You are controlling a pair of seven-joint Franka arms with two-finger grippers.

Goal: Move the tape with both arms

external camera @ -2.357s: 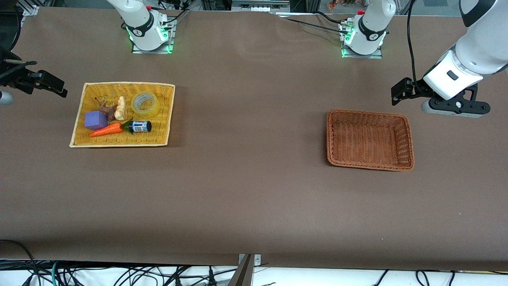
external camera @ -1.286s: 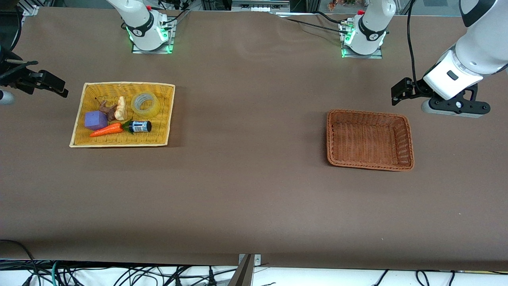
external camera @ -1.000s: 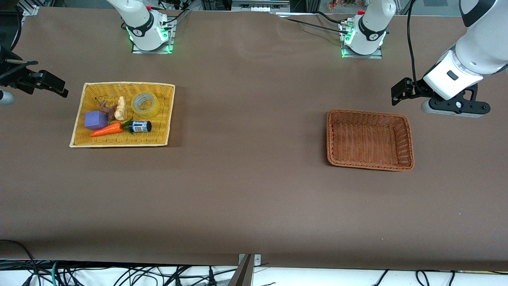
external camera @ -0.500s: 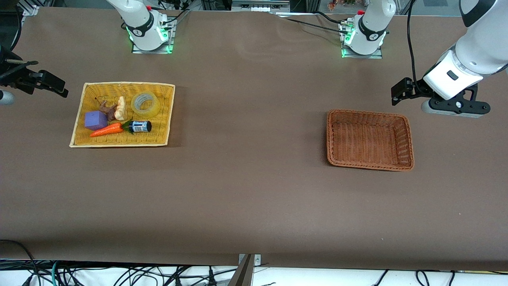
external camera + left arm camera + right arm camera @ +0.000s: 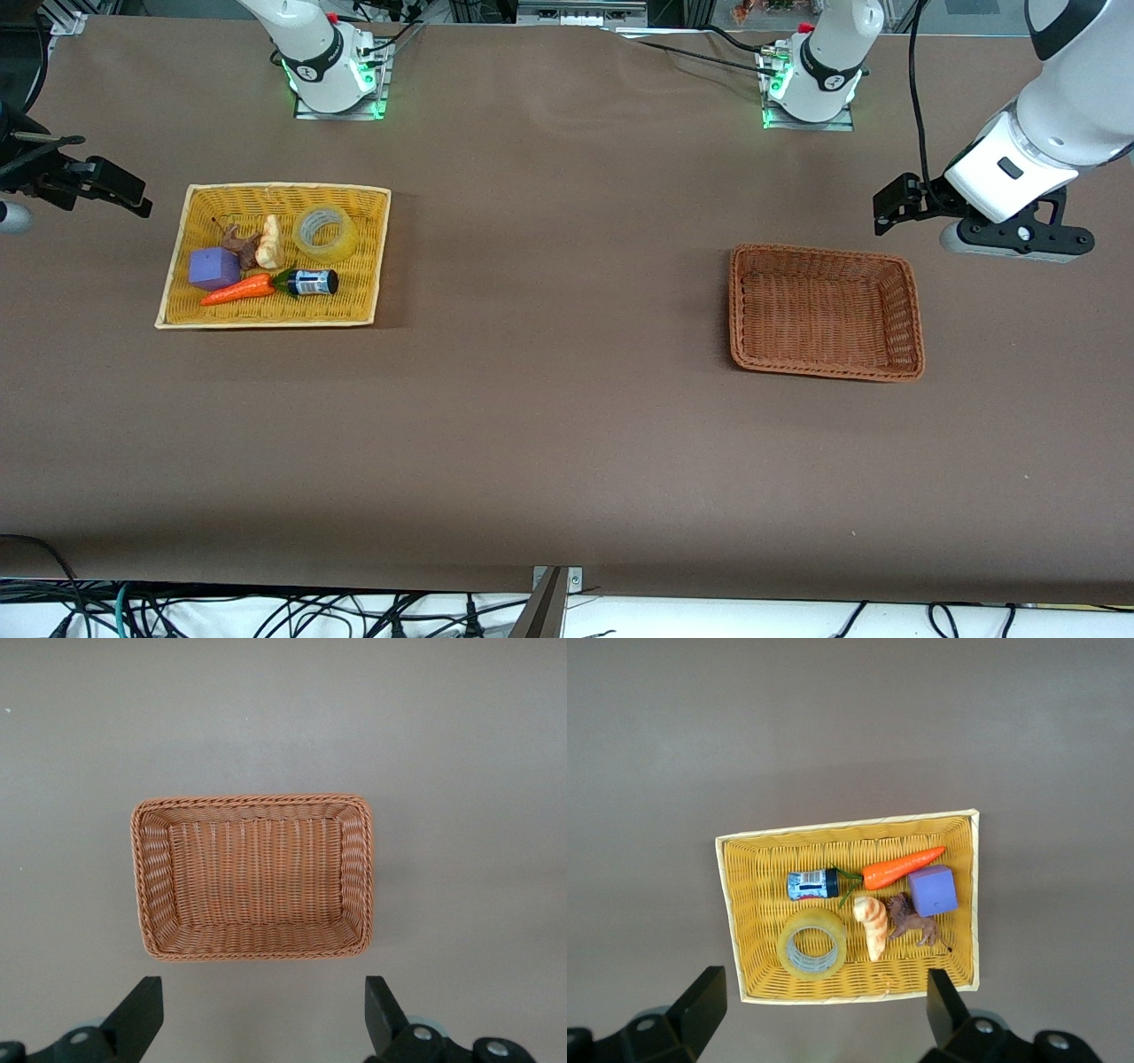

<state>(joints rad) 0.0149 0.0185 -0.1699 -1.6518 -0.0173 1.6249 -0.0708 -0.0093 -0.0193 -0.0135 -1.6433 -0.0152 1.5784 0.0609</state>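
Currently, front view: you see no change across the earlier frames; tape (image 5: 325, 233) lies in the yellow basket (image 5: 370, 257), both arms wait.
Left wrist view: left gripper (image 5: 259, 1019) spread wide, holding nothing, over table beside brown basket (image 5: 253, 951).
Right wrist view: right gripper (image 5: 824, 1014) spread wide, holding nothing; you have not begun the pickup.

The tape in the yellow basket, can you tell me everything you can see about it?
The tape is a ring-shaped roll, see-through and yellowish, with a grey inner core and an open hole in the middle. It lies flat in the yellow basket, in the corner toward the robots' bases and nearest the table's middle. A pale striped toy lies beside it, and a small dark bottle lies nearer the front camera. Neither seems to touch it. No hand holds it: the right hand hangs open and empty.
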